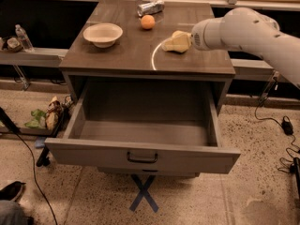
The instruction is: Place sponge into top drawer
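The pale yellow sponge [180,33] sits on the right part of the cabinet top [126,55], behind the white arc mark. My gripper [169,45] comes in from the right on the white arm [243,32] and is right at the sponge, overlapping its front side; I cannot tell whether the sponge is held. The top drawer [93,150] is pulled wide open below the cabinet top. Its inside looks empty, and its dark bar handle [142,158] faces the front.
On the cabinet top stand a cream bowl [103,33] at the left, an orange ball [147,21] and a crushed silver can [151,7] at the back. A blue tape X [143,193] marks the floor. Cables run along the floor on both sides.
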You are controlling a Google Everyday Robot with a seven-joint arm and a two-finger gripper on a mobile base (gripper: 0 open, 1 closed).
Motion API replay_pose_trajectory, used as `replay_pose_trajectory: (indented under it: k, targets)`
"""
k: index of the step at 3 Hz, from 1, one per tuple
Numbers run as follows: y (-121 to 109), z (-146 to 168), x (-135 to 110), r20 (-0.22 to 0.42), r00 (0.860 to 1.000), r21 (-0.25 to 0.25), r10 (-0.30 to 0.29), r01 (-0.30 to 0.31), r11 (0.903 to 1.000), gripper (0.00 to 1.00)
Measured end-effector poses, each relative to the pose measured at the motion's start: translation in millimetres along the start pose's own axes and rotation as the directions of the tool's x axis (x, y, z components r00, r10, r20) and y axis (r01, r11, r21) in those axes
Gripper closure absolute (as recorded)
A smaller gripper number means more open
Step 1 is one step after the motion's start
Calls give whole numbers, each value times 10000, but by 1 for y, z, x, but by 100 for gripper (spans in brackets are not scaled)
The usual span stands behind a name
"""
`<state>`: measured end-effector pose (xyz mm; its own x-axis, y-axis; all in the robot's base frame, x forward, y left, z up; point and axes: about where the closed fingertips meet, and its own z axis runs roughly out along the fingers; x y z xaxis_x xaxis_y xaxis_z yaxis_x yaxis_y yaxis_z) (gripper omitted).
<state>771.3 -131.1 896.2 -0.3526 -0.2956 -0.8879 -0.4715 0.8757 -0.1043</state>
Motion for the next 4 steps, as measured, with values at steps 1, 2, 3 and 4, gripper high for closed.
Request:
replay_pose_trajectory:
  k: [1,2,3,4]
  targets:
    - [-19,14,-3,31,9998,699,173,-174,9974,0]
    - [-41,35,-5,137,9973,1322,718,-730,9885,0]
    - [-44,49,-6,164,9944,1368,1049,-1061,9849,0]
    - [-34,66,1,36,9918,1225,1279,-1274,9843,0]
